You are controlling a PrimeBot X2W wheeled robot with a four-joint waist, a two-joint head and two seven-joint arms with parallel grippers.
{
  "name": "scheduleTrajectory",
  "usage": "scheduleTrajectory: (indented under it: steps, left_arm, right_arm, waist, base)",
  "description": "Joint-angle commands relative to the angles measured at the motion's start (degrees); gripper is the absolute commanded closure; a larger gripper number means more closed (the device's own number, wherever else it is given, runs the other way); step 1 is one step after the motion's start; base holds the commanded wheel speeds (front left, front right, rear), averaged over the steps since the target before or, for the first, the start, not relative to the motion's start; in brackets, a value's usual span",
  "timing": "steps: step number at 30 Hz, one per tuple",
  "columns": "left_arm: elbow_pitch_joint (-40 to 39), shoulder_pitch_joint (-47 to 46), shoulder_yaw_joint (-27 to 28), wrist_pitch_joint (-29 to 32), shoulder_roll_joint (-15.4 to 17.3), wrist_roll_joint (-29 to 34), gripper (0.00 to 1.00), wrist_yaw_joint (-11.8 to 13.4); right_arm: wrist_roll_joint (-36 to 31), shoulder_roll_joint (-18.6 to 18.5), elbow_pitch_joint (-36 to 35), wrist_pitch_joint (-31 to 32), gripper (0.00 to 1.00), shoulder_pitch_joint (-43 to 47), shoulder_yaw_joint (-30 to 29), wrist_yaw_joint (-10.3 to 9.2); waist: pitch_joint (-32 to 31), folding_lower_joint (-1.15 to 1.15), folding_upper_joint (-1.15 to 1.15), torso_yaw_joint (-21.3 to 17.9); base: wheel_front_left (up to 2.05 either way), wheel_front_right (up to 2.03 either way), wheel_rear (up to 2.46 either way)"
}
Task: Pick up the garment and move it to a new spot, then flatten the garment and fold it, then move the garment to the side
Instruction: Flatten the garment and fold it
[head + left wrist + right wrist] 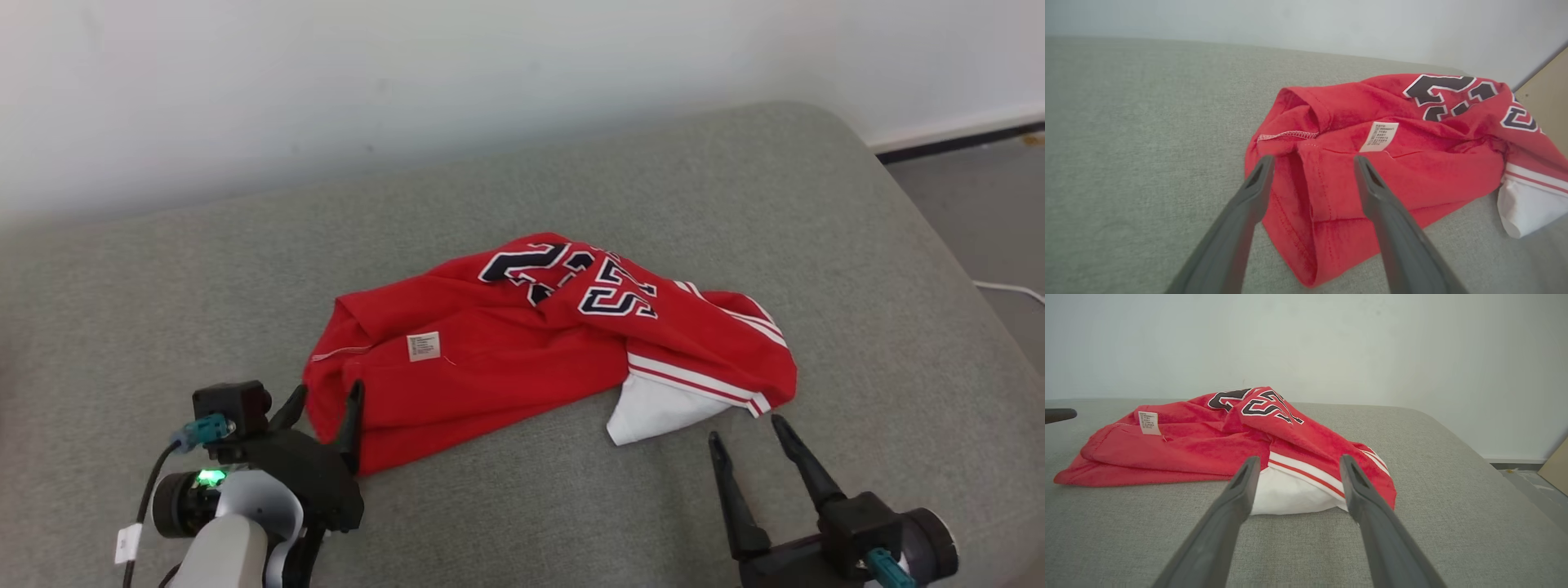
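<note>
From the head: pick-up stage, nothing gripped yet. Red garment [522, 359] crumpled mid grey cushion [735, 204]. Left gripper [326, 392] spread wide at its near-left corner, right gripper [747, 430] spread too, just short of the striped hem [694, 380].

Left wrist: fingers [1241, 220] straddling the folded red edge, care label [1382, 136] just beyond. Probably calls for a dip and a pinch there.

Right wrist: white lining [1286, 494] dead ahead, bare cushion between. Nothing blocking; floor [980, 212] off right.
</note>
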Motion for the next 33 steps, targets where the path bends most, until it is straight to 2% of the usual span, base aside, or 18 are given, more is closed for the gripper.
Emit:
scheduleTrajectory:
  steps: [1, 7, 13, 16, 17, 18, 19, 20, 27, 33]
  left_arm:
    - [0.9, -1.3, 0.3, 0.3, 0.0, -0.3, 0.00, 0.5]
    - [4.2, -3.8, 0.3, 0.8, -0.2, -0.9, 0.00, 1.6]
    - [7.3, -6.7, 0.5, 0.7, -0.5, -1.2, 0.00, 3.8]
    - [8.6, -7.6, 0.3, 0.4, -0.6, -1.4, 0.00, 3.7]
    - [9.0, -8.0, 0.2, 0.5, -0.6, -1.5, 0.06, 3.6]
    - [9.4, -8.4, 0.0, 0.7, -0.6, -1.7, 0.65, 3.4]
    - [9.8, -8.7, -0.1, 0.7, -0.6, -1.8, 0.89, 3.3]
    - [10.1, -8.9, -0.3, 0.7, -0.7, -2.0, 1.00, 3.0]
    - [12.6, -10.4, -1.6, -0.5, -1.2, -3.5, 1.00, 1.9]
    - [12.6, -10.6, -2.6, -5.2, -1.4, -5.9, 1.00, 0.8]
  right_arm:
    - [-0.2, 0.0, 0.5, -0.4, 0.00, -0.8, 0.6, -0.14]
    - [0.1, 0.0, 2.0, -0.9, 0.00, -2.1, 2.2, -0.14]
    - [0.5, 0.0, 3.1, -1.5, 0.00, -3.1, 3.1, -0.14]
    - [0.6, 0.0, 3.6, -1.7, 0.00, -3.7, 3.5, -0.14]
    - [0.7, 0.0, 3.7, -1.8, 0.00, -3.9, 3.6, -0.14]
    - [0.8, 0.0, 3.8, -1.7, 0.00, -4.0, 3.7, -0.13]
    - [0.9, 0.0, 3.9, -1.8, 0.00, -4.1, 3.8, -0.14]
    - [1.0, 0.0, 4.0, -1.7, 0.00, -4.1, 4.0, -0.13]
    - [1.2, -1.1, 4.6, -0.9, 0.00, -5.1, 5.3, -0.14]
    - [1.7, -2.3, 5.8, -0.4, 0.00, -5.9, 6.2, -0.14]
  waist:
    - [2.6, 0.00, -0.01, -2.5]
    - [3.8, 0.00, -0.01, -2.8]
    - [4.7, 0.00, -0.01, -2.3]
    - [4.9, 0.00, -0.01, -2.1]
    - [5.0, 0.00, -0.01, -2.1]
    - [5.1, 0.00, -0.01, -2.0]
    - [5.1, 0.00, -0.01, -1.9]
    - [5.2, 0.00, -0.01, -1.7]
    - [5.4, 0.00, -0.01, -0.5]
    - [4.5, 0.00, -0.01, 1.4]
  base:
    - [0.00, 0.00, 0.00]
    - [0.00, 0.00, 0.00]
    - [0.00, 0.00, 0.00]
    - [0.00, 0.00, 0.00]
    - [0.00, 0.00, 0.00]
    - [0.00, 0.00, 0.00]
    - [0.00, 0.00, 0.00]
    - [0.00, 0.00, 0.00]
    - [0.00, 0.00, 0.00]
    - [0.00, 0.00, 0.00]
